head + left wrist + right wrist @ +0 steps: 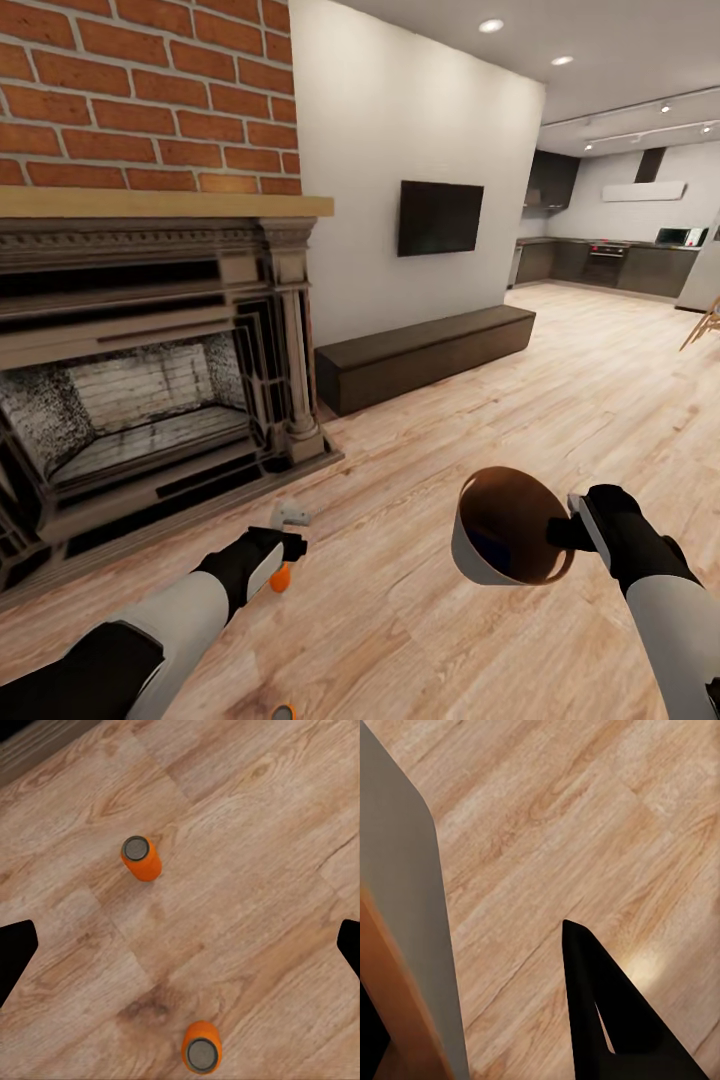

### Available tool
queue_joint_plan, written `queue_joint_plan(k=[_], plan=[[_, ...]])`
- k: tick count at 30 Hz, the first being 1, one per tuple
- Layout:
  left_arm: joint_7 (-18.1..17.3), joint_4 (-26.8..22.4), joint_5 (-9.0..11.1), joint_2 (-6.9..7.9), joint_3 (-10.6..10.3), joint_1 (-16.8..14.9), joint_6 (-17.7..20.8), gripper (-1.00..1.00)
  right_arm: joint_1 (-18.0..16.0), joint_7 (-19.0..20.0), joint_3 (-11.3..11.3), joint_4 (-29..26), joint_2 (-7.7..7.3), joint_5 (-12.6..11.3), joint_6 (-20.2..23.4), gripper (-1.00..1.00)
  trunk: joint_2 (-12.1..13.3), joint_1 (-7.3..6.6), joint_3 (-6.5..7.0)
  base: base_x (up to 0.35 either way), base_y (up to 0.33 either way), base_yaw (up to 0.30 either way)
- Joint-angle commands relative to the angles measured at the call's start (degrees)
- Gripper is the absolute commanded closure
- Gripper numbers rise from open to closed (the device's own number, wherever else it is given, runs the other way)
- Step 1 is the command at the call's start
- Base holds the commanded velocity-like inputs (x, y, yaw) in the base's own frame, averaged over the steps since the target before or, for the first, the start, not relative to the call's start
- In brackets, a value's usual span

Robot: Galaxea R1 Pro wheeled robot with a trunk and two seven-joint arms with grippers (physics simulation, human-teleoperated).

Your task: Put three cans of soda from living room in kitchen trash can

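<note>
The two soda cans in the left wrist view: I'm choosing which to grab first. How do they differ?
The upper can shows its grey top and part of its orange side below it; the lower can is seen nearly top-down, partly cut by the picture's edge. Both stand upright on the wood floor, with dark grey tops.

Both arms reach forward and low in the head view, each with a pale grey forearm and a black wrist. The left end effector (pixel 283 545) points downward, and in the left wrist view its two black fingers (pixel 15 949) sit far apart at opposite edges, spread wide with nothing between them. The right end effector (pixel 572 528) is clamped, its finger (pixel 607 1012) outside the wall of what it grips.
</note>
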Motion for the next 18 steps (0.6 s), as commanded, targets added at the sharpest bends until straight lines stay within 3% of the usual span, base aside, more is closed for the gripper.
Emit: queue_joint_plan(k=[1, 18], plan=[[0.0, 0.1, 0.0, 0.01, 0.0, 0.0, -0.3, -1.00, 0.0, 0.1, 0.0, 0.0, 0.00, -1.3, 0.0, 1.00, -0.4, 0.22, -0.17, 0.000, 0.000, 0.000], [0.0, 0.3, -0.1, 0.00, -0.5, 0.1, 0.6, -1.00, 0.0, 0.1, 0.1, -0.1, 0.09, -1.3, 0.1, 1.00, -7.2, 3.96, -3.23, 0.000, 0.000, 0.000]])
